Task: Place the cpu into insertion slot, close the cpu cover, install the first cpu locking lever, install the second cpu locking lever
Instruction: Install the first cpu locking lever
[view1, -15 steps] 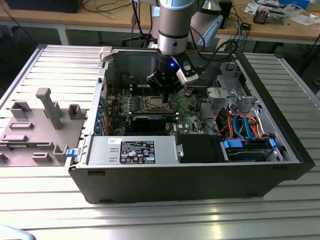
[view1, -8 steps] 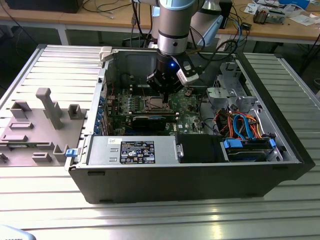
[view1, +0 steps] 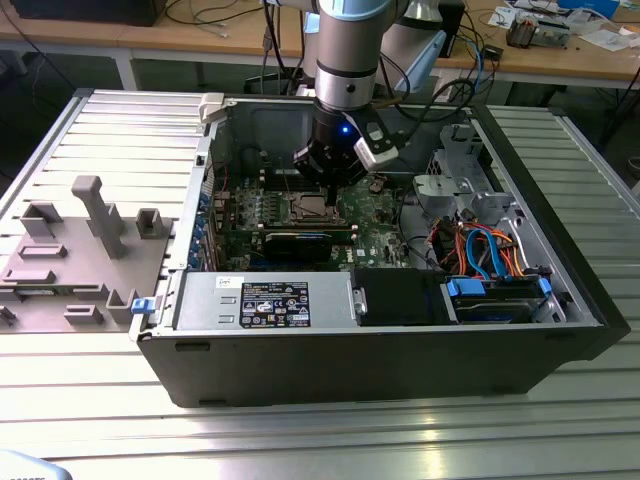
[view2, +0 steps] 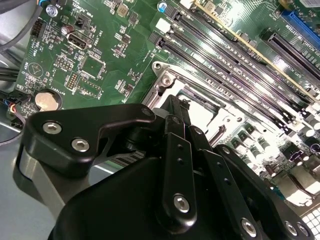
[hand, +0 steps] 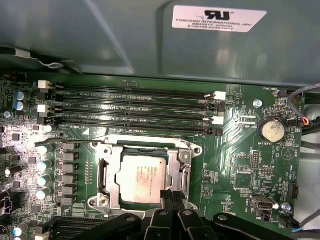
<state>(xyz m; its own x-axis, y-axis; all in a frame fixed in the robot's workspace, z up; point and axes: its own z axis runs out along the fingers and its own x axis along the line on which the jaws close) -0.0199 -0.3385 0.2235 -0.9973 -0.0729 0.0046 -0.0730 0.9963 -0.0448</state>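
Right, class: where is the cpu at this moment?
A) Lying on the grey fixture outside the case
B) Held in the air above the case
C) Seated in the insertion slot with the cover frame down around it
C: in the first wrist view the cpu lies flat in the insertion slot, the cpu cover framing it.

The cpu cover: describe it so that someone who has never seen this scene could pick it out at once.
Start at the green motherboard in the first wrist view, below the four long black memory slots. There a silvery square frame, the cpu cover, lies flat around the pale cpu, right by the gripper. Unlike its neighbours, it is bare metal with an open middle.
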